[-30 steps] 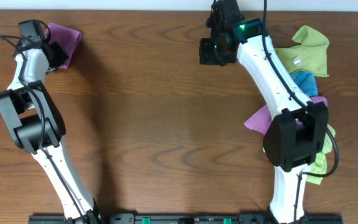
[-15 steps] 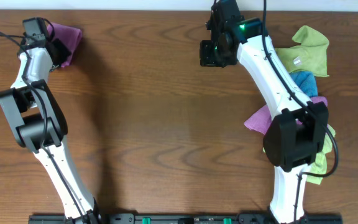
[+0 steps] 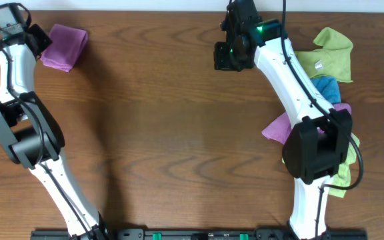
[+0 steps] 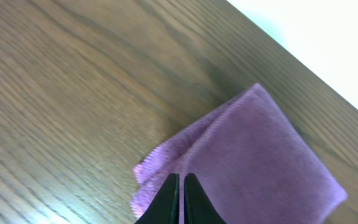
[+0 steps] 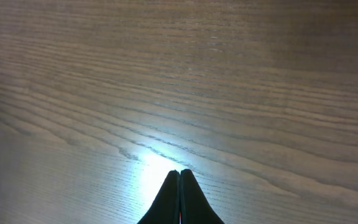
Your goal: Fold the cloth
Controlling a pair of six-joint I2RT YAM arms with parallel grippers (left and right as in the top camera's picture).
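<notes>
While left gripper (image 4: 180, 178) hovers closed, cloth (image 4: 253, 158) folded

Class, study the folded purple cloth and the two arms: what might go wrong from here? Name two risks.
1. The left gripper, shut, sits at the edge of the cloth. A low sideways move might drag the fabric and open the fold, or nudge it toward the nearby far edge of the table.
2. The right arm reaches across the loose pile of cloths. Pulling back, it may snag or sweep them.
</notes>
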